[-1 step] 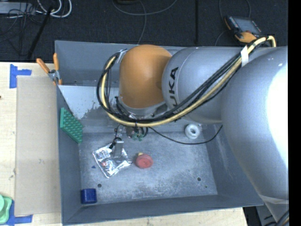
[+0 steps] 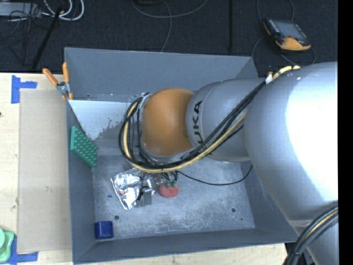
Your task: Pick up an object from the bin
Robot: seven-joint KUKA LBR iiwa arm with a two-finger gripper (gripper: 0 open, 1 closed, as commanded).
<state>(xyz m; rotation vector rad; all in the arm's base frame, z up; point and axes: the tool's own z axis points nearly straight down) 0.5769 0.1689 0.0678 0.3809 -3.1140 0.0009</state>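
My gripper (image 2: 146, 192) hangs low over the bin floor, mostly hidden under the arm's orange cover. Its dark lower end sits against the right edge of a crumpled silver foil wad (image 2: 127, 186), left of the bin's centre. Just to the right of the gripper lies a small red round thing with a green top (image 2: 169, 190), like a toy strawberry. Whether the gripper touches the foil or only stands over it I cannot tell.
A green studded plate (image 2: 83, 147) leans against the bin's left wall. A small blue block (image 2: 103, 229) lies in the near-left corner. The arm and its cables cover the bin's back middle and right side.
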